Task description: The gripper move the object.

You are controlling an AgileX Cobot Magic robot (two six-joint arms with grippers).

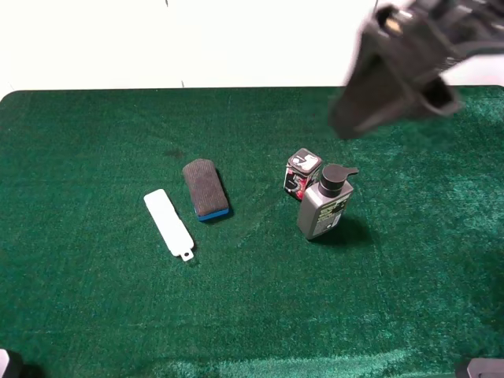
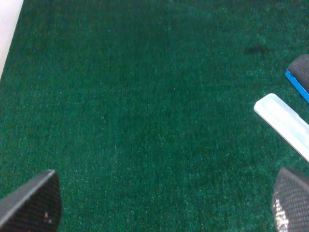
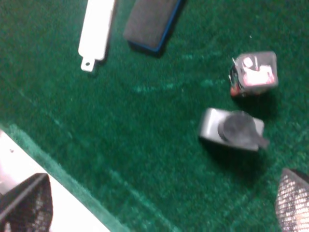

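The object, an oblong pad with a dark felt top and blue base [image 1: 206, 189], lies flat on the green cloth left of centre. It also shows in the right wrist view [image 3: 152, 19] and at the edge of the left wrist view [image 2: 301, 75]. My right gripper [image 1: 358, 110] hangs blurred high above the table's back right, well away from the pad; in its own view [image 3: 159, 205] its fingers are spread wide and empty. My left gripper [image 2: 161, 208] is open and empty over bare cloth, left of the pad.
A flat white strip with a tab [image 1: 169, 223] lies just left of the pad. A grey pump bottle [image 1: 324, 202] stands right of centre, with a small printed box [image 1: 301, 175] behind it. The table's white border [image 3: 29, 179] shows in the right wrist view.
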